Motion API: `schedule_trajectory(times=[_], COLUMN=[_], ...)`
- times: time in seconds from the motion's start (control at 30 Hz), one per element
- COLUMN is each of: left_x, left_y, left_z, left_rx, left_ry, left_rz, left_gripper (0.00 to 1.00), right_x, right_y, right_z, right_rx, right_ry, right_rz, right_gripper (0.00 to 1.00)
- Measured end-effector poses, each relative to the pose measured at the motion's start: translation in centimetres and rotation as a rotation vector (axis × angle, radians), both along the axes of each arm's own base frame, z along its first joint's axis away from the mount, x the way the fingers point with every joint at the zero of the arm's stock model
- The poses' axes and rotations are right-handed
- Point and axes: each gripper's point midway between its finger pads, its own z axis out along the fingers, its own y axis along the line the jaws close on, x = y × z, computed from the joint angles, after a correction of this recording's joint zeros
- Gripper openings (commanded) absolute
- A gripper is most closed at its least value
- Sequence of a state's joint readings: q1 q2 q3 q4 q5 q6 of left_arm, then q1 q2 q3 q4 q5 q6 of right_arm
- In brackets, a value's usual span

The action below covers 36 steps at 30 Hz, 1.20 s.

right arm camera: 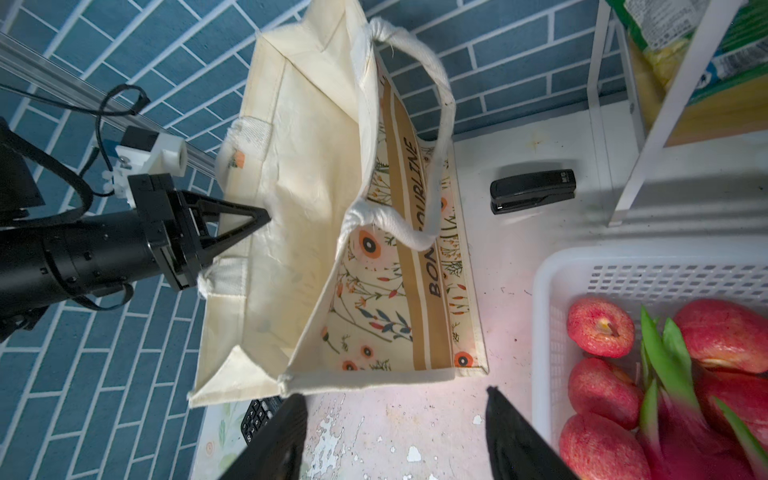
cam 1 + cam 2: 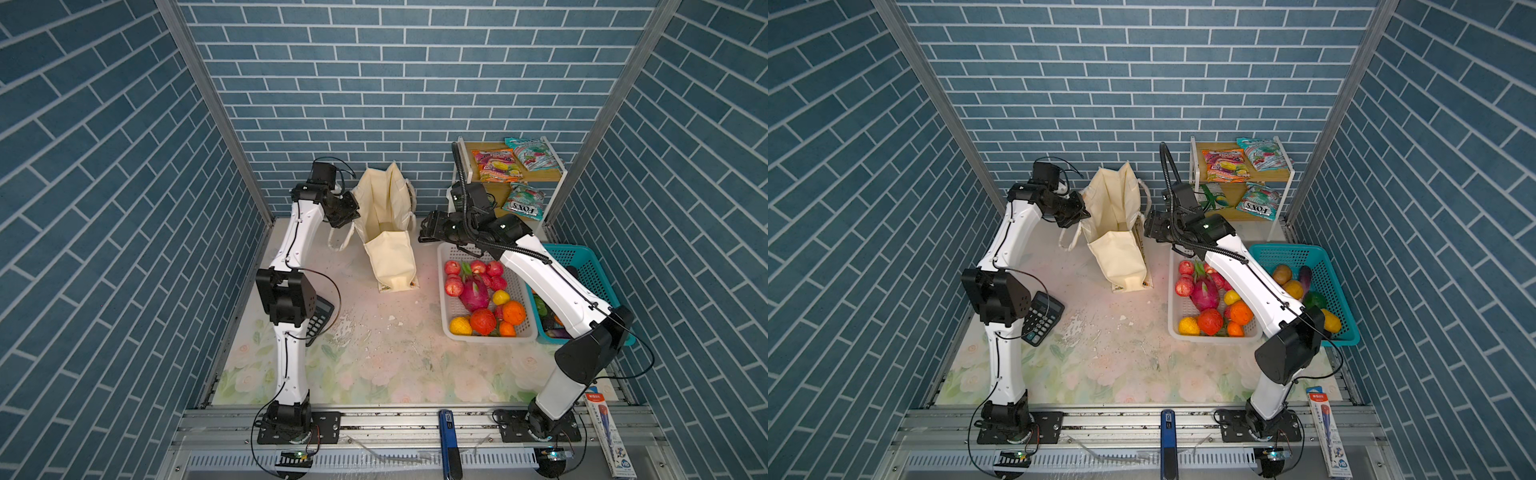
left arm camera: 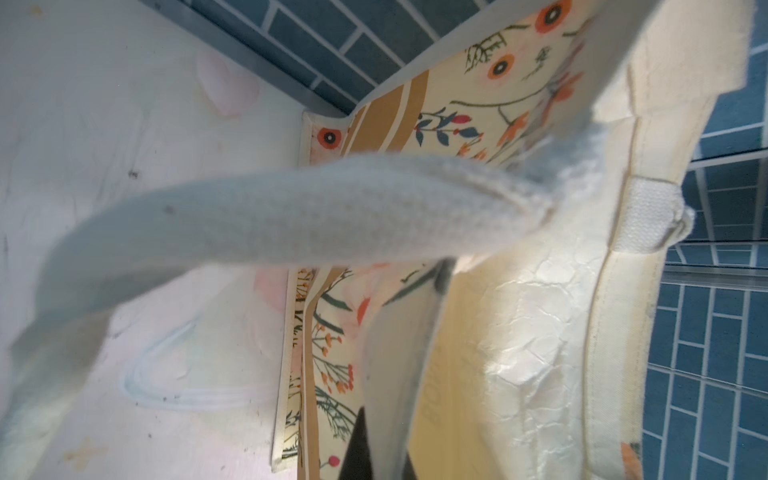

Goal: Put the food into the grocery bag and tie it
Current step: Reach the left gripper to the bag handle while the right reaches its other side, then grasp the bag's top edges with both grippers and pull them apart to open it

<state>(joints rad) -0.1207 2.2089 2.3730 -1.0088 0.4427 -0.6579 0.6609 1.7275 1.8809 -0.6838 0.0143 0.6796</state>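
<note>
Left end effector (image 1: 266,216) tight on grocery bag (image 1: 307,187) rim, contact partly hidden by canvas

Twin overhead views of the whole table (image 2: 374,340); wrist cameras close on the grocery bag (image 1: 307,208)

We read "FOXS" upside down on the glossy green snack packet (image 2: 524,202) and "BON…OURLINE" on the cream canvas tote bag (image 1: 307,208) — along its tan band (image 1: 409,166), a rope handle (image 1: 444,137) crossing one letter.
</note>
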Motion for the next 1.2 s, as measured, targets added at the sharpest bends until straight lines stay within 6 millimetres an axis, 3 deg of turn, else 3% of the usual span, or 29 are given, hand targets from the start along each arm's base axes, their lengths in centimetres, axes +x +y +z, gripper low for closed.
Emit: schedule_trajectory(times=[0.07, 0.3, 0.5, 0.63, 0.83, 0.97, 1.03, 1.2], left_x=[-1.7, -8.2, -12.8, -14.6, -15.0, -14.9, -14.8, -14.7], left_y=[0.0, -1.1, -2.2, -2.3, -2.4, -2.6, -2.6, -1.9], left_z=[0.5, 3.1, 3.3, 2.3, 1.6, 1.7, 1.7, 1.4], left_rx=[0.001, -0.012, -0.03, -0.053, -0.081, -0.096, -0.098, -0.056], left_ry=[0.015, 0.023, 0.035, 0.06, 0.066, 0.057, 0.057, 0.057], left_rz=[-0.012, -0.072, -0.106, -0.092, -0.083, -0.082, -0.078, -0.055], left_gripper=[0.0, 0.0, 0.0, 0.0, 0.0, 0.0, 0.0, 0.0], right_x=[0.1, 0.3, 0.5, 0.1, -1.0, -1.8, -2.0, -2.2], right_y=[0.1, 0.5, 2.3, 3.6, 5.9, 7.6, 8.5, 9.0], right_z=[0.5, 0.4, -1.9, -4.1, -7.5, -9.5, -10.5, -11.5], right_rx=[0.0, -0.001, 0.023, 0.039, 0.057, 0.045, 0.031, -0.037], right_ry=[-0.013, -0.009, 0.071, 0.145, 0.262, 0.331, 0.364, 0.412], right_rz=[0.004, 0.016, 0.055, 0.084, 0.144, 0.195, 0.219, 0.245], right_gripper=[0.99, 0.98, 0.97, 0.95, 0.84, 0.64, 0.49, 0.0])
